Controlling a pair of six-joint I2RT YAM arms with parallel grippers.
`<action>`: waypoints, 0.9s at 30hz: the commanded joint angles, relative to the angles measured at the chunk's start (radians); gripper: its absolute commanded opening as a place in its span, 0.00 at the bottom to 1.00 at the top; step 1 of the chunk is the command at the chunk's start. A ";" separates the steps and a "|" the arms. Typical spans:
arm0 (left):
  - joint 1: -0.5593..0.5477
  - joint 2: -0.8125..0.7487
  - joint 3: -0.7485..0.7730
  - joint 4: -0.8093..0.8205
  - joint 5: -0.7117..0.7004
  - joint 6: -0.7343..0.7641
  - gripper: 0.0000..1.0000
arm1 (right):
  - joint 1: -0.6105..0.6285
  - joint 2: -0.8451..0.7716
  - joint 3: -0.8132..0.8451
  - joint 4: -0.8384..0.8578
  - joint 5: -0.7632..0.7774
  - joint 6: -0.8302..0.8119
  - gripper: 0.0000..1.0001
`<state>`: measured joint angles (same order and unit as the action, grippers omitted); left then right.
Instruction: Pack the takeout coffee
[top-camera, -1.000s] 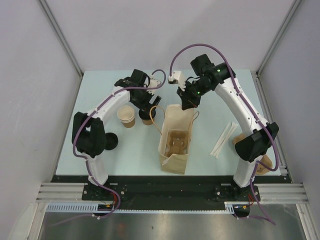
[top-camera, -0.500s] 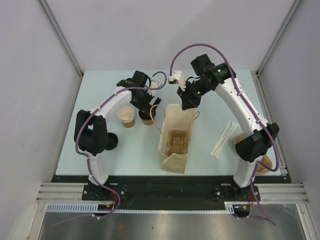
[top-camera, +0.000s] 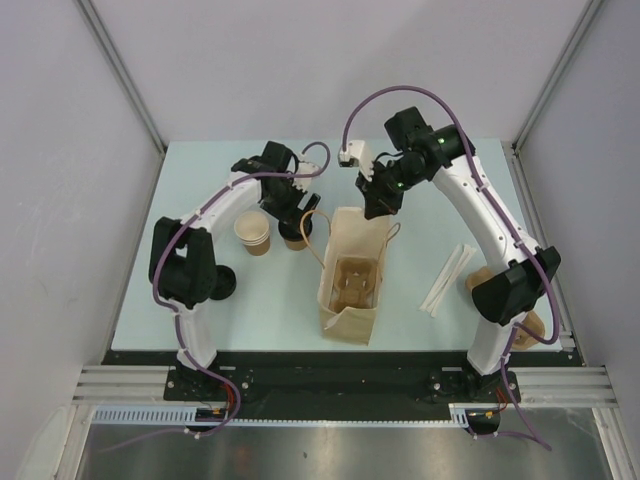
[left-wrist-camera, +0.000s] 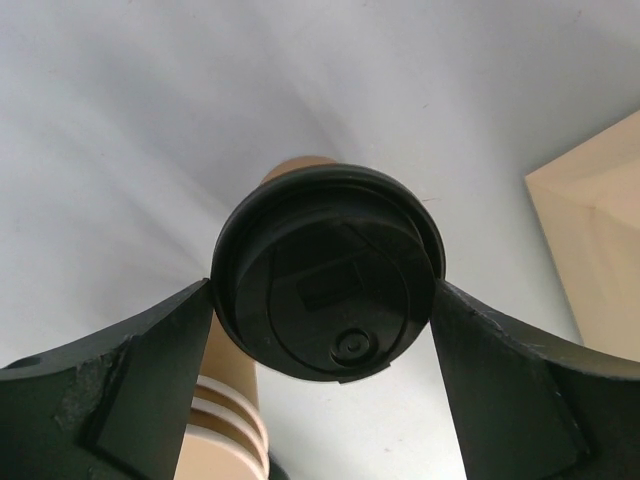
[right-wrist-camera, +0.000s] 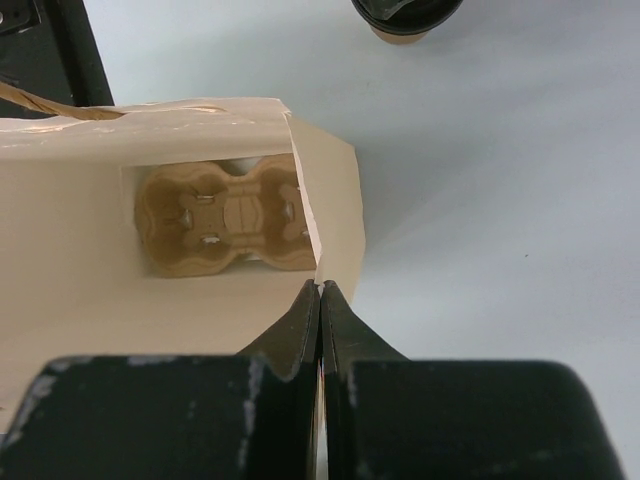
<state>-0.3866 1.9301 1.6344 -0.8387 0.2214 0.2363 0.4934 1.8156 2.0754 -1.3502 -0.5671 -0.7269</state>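
Left wrist view first: your left gripper (left-wrist-camera: 324, 295) has its fingers (left-wrist-camera: 150, 370) pressed against opposite sides of the black lid on the takeout coffee cup (left-wrist-camera: 330, 270), so it is clamped on the cup at lid height. The cup looks upright on the table (left-wrist-camera: 150, 120), a bit of tan wall showing past the lid. Gripping at the rim makes sense to me: that is the stiffest ring on a paper cup, and it leaves the body free to drop into a socket. Mind the squeeze, though, because a lid can pop off.

Top external view now: that cup stands just left of the paper bag (top-camera: 345, 322), beside a stack of open cups (top-camera: 253, 232) with no lid on.

Over to the right wrist view: your right gripper (right-wrist-camera: 320, 292) is pinched together with the bag's rim caught between its fingers. I read that as holding the mouth open and steadying the bag so it doesn't tip when the cup comes across. At the bottom of the bag lies the pulp tray (right-wrist-camera: 225, 220), its pockets empty as far as I can see.

So nothing is packed yet. What's left is to lift, carry over the rim, and lower straight into a pocket. Keep the cup level, and keep that rim held wide.
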 joint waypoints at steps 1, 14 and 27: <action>0.014 0.030 0.024 0.000 0.027 -0.012 0.89 | -0.009 -0.058 0.005 -0.041 -0.033 -0.011 0.00; 0.015 -0.239 -0.017 0.042 0.027 0.023 0.38 | -0.010 -0.214 -0.054 0.072 -0.068 0.040 0.00; 0.015 -0.523 -0.035 0.037 0.131 -0.017 0.31 | 0.114 -0.375 -0.238 0.161 0.061 0.099 0.00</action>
<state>-0.3763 1.4830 1.5360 -0.7967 0.2825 0.2317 0.6025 1.4498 1.8488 -1.2343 -0.5411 -0.6708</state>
